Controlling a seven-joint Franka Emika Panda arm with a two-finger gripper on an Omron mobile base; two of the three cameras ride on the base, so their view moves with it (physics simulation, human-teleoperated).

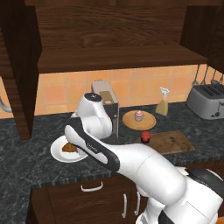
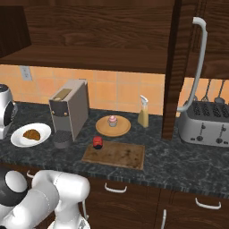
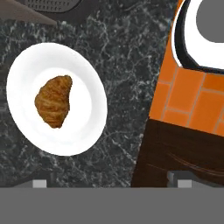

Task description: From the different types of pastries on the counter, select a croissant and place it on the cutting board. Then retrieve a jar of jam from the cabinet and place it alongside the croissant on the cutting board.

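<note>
The croissant (image 3: 53, 101) lies on a white plate (image 3: 87, 127) on the counter (image 3: 127, 65); the gripper (image 3: 109, 183) hovers above, fingers spread wide, empty.

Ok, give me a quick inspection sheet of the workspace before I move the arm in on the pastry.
Surface: dark speckled counter, looks dry.
Croissant: lying on the white plate, not on the board yet.
Cutting board: bare but for the jar of jam.
Jar of jam: upright on the board's far left corner.
Cabinet: shelf open to view.
Clutter: pink cupcake on round wooden plate, spray bottle, coffee machine, toaster.
Gripper: above the counter beside the croissant's plate, holding nothing, fingertips apart.
Cables: nothing seen.
Surroundings: orange tiled wall, utensils hanging by the toaster.
</note>
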